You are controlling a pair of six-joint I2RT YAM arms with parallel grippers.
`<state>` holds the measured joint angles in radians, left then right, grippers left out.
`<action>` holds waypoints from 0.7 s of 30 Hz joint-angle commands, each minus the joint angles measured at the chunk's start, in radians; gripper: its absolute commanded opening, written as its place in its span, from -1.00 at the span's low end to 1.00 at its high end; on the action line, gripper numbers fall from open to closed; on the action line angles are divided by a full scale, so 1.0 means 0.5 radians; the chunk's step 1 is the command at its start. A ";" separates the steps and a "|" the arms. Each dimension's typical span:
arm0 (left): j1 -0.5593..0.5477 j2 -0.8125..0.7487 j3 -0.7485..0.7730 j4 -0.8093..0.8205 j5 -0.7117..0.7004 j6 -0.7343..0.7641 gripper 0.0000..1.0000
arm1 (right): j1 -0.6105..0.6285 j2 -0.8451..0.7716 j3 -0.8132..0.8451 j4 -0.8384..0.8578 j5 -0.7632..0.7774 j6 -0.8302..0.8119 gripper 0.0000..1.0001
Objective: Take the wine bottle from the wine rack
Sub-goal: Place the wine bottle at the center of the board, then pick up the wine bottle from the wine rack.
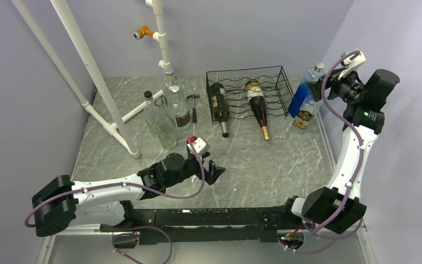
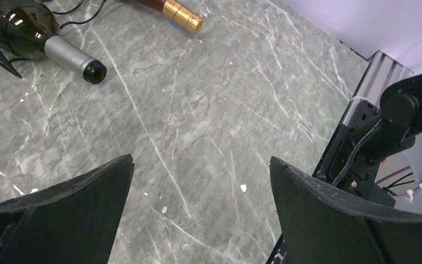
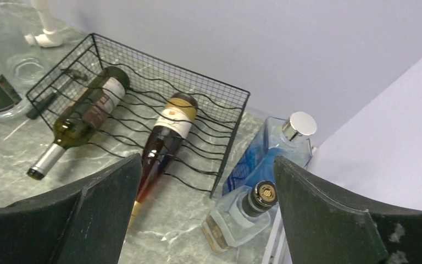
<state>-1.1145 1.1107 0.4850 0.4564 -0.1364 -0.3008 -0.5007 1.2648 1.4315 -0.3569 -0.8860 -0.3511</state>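
Note:
The black wire wine rack (image 1: 244,70) stands at the back of the table. Two wine bottles lie in it with their necks sticking out the front: a dark green one with a silver neck (image 1: 218,104) and a brown one with a gold cap (image 1: 257,104). My right gripper (image 1: 325,83) hangs high at the rack's right end, open and holding nothing. In its wrist view the rack (image 3: 198,88), green bottle (image 3: 82,121) and brown bottle (image 3: 167,132) lie beyond the open right gripper (image 3: 207,159). My left gripper (image 1: 217,171) is open low over bare table; the left gripper (image 2: 200,159) is well short of the green bottle's neck (image 2: 60,49).
A blue bottle (image 3: 275,146) and a clear square bottle with a black cap (image 3: 242,212) stand between the rack and the right wall, under my right gripper. Clear glass bottles (image 1: 167,113), a hammer (image 1: 193,104) and white pipes (image 1: 96,82) are at the back left.

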 commanded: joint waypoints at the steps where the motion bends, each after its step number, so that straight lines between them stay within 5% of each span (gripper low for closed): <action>1: 0.031 0.015 0.157 -0.147 0.004 -0.130 0.98 | -0.008 -0.103 -0.011 -0.132 -0.189 -0.022 0.85; 10: 0.044 0.025 0.184 -0.192 0.006 -0.221 0.98 | 0.018 -0.226 -0.126 -0.387 -0.427 -0.112 0.86; 21: 0.054 -0.036 0.160 -0.224 0.000 -0.345 0.98 | 0.353 -0.278 -0.415 -0.536 -0.274 -0.242 0.86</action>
<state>-1.0920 1.1229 0.5392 0.3298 -0.1356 -0.4324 -0.4038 1.1450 1.2644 -0.5922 -1.0500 -0.4278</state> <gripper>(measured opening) 0.992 0.927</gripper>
